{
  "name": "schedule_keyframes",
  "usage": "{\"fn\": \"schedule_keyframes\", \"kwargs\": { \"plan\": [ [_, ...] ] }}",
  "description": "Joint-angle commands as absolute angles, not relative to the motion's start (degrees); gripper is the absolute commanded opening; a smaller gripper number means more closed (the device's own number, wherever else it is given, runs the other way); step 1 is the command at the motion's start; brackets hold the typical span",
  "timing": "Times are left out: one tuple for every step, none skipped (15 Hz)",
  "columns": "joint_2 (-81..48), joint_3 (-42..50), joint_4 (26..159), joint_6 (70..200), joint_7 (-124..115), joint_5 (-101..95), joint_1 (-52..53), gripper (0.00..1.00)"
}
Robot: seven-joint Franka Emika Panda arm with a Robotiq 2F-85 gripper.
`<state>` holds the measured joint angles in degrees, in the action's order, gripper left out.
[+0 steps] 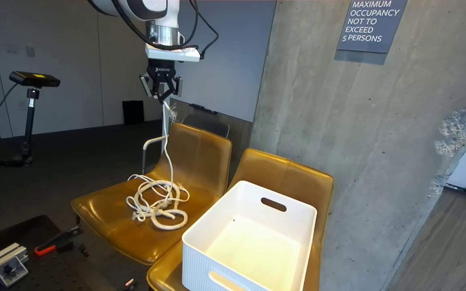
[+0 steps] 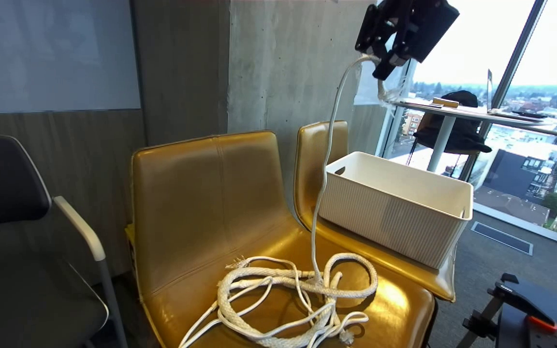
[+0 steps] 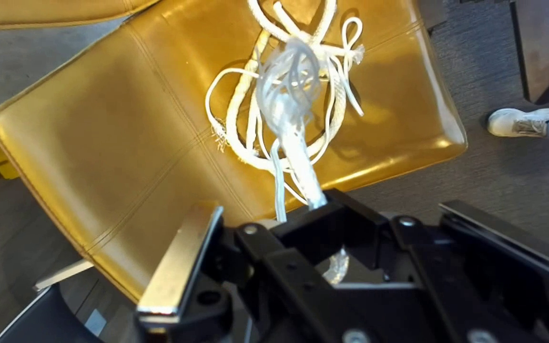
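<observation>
Since the gripper [image 1: 161, 99] is closed on the white rope [image 2: 326, 169] close to its frayed tail [image 2: 388, 95], holding on well comes first: the jaws stand together with the rope pinched at their tips, and only a short tuft pokes out past them, so a slip of even a little could probably cost the hold. A steady squeeze and slow, smooth moves would suit such a soft cord. From the tips the rope bends over to one side and hangs as a single strand to the tangled coils [image 2: 327, 290], below the gripper on the seat of a tan chair [image 2: 201, 193]. That strand curves gently rather than pulling straight, so most of the weight seems to rest on the seat; any lifting is best done straight up and gradually, because thick and thin loops cross one another and may rise as one lump. Watching from an exterior view should help, as the tuft hides part of the coils in the wrist view. Farther out, below the gripper and off to one side, a white bin [image 2: 389, 217] stands on a second tan chair [image 1: 293, 173] next to the first; its rim and the chair backs sit lower than the gripper, yet a swinging strand could brush or snag on them, so any sideways motion would call for height and patience.
</observation>
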<state>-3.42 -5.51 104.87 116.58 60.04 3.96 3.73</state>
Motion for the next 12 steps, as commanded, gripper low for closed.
{"fn": "schedule_keyframes", "kwargs": {
  "plan": [
    [-3.32, -5.11, 110.39, 124.02, 61.1, 5.33, 3.28, 0.0],
    [-4.06, -4.89, 111.23, 126.41, 60.83, 5.07, 3.01, 0.0],
    [-5.09, -4.59, 111.85, 128.96, 60.51, 4.85, 2.63, 0.0],
    [-6.22, -4.38, 111.88, 130.6, 60.52, 5.35, 2.3, 0.0],
    [-7.78, -4.21, 111.72, 132.1, 60.29, 5.23, 1.99, 0.0],
    [-9.54, -4.18, 111.31, 133.07, 59.95, 5.18, 1.7, 0.0],
    [-11.14, -4.41, 111.23, 134.15, 59.79, 5.2, 1.51, 0.0],
    [-12.61, -4.76, 111.01, 135.01, 59.7, 5.23, 1.31, 0.0],
    [-14.24, -5.15, 110.69, 135.79, 59.47, 5.22, 1.25, 0.0],
    [-16.05, -5.55, 110.2, 136.48, 59.24, 5.11, 1.32, 0.0],
    [-17.59, -6.01, 109.52, 136.68, 59.15, 5.18, 1.28, 0.0],
    [-18.8, -6.45, 109.16, 136.88, 58.94, 5.02, 1.22, 0.0]
  ]
}}
